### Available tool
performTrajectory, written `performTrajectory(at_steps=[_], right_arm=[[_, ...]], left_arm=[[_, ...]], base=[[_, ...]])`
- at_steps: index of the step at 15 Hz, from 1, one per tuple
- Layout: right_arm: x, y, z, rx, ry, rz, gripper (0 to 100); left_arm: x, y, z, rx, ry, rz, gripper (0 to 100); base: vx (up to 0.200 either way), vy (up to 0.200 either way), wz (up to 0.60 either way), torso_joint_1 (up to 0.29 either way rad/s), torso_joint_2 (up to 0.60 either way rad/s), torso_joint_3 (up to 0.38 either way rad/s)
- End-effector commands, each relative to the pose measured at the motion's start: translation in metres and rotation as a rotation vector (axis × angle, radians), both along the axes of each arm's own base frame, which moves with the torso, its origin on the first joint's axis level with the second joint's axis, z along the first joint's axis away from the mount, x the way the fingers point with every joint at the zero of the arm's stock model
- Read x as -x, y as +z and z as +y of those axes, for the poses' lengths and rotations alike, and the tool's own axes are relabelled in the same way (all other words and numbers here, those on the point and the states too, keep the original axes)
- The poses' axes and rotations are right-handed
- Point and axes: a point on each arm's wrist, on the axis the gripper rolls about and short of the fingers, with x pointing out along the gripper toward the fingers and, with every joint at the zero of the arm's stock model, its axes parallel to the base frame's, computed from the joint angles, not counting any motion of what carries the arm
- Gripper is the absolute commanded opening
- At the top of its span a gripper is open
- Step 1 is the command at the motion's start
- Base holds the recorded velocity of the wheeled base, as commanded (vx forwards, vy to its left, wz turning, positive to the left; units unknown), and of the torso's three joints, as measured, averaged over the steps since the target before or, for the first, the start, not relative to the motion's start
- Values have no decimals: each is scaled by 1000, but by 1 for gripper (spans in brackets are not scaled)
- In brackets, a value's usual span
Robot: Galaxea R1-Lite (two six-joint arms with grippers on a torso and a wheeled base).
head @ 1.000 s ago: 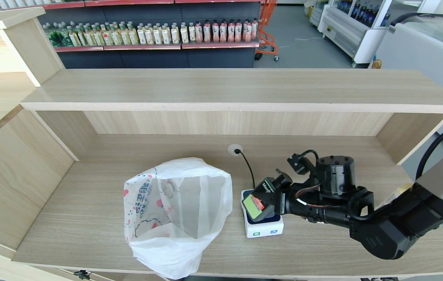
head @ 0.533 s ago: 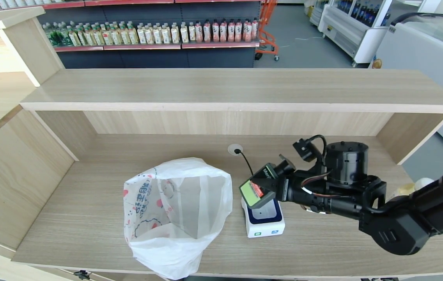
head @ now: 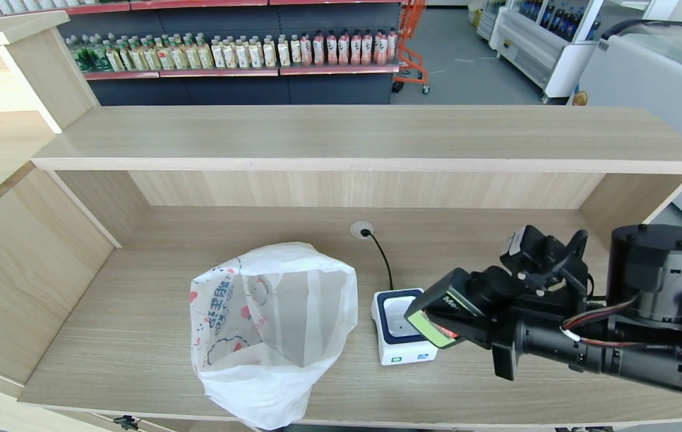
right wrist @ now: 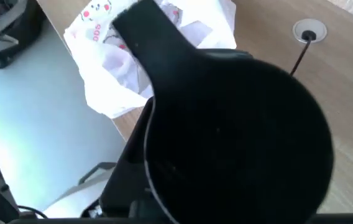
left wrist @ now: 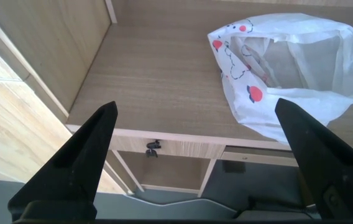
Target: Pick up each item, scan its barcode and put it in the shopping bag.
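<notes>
A white plastic shopping bag (head: 275, 324) stands open on the wooden counter (head: 137, 336); it also appears in the left wrist view (left wrist: 288, 68) and the right wrist view (right wrist: 114, 56). Right of it sits the white scanner (head: 404, 345) with a dark-framed window. My right gripper (head: 467, 306) is shut on a dark flat pack with a green face (head: 434, 318), held in the air just right of the scanner and above the counter. That dark pack (right wrist: 238, 130) looms large in the right wrist view. My left gripper (left wrist: 201, 162) is open, off the counter's front edge, left of the bag.
A black cable (head: 383, 258) runs from a round hole (head: 362, 229) in the counter to the scanner. Wooden side walls (head: 23, 264) and a raised back shelf (head: 365, 135) enclose the counter. Store shelves of bottles (head: 239, 51) stand far behind.
My right gripper, holding the pack, lifted off the scanner window and swung right and nearer the camera. The scanner window is now uncovered. The bag stayed put.
</notes>
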Motion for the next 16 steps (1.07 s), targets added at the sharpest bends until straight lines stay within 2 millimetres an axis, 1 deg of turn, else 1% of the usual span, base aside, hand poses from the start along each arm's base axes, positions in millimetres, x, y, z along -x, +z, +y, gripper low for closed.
performTrajectory(at_steps=[1, 2, 3, 6, 8, 9, 11, 14, 16], right_arm=[[13, -7, -5, 48, 21, -38, 0], [15, -9, -2, 89, 10, -74, 0], [17, -9, 1, 95, 11, -79, 0], [20, -9, 13, 89, 55, -75, 0], [18, -11, 19, 75, 65, -82, 0], [10, -13, 27, 51, 69, -115, 0], [-11, -13, 39, 11, 47, -172, 0], [-57, -13, 42, -17, -56, -229, 0], [-92, -12, 41, -34, -132, -256, 0]], left_arm=[[0, 0, 0, 0, 1, -1, 100], [0, 0, 0, 0, 1, -1, 100], [0, 0, 0, 0, 1, -1, 100], [0, 0, 0, 0, 1, -1, 100], [0, 0, 0, -1, 1, -1, 100], [0, 0, 0, 0, 1, -1, 100], [0, 0, 0, 0, 1, -1, 100], [0, 0, 0, 0, 1, -1, 100], [0, 0, 0, 0, 1, -1, 100]], base=[[-200, 200, 0, 2, 7, 7], [-200, 200, 0, 2, 7, 2], [-200, 200, 0, 22, 12, -2], [-200, 200, 0, -7, 1, 4], [-200, 200, 0, 2, 5, 5], [0, 0, 0, 0, 0, 0], [0, 0, 0, 0, 0, 0], [0, 0, 0, 0, 0, 0], [0, 0, 0, 0, 0, 0]])
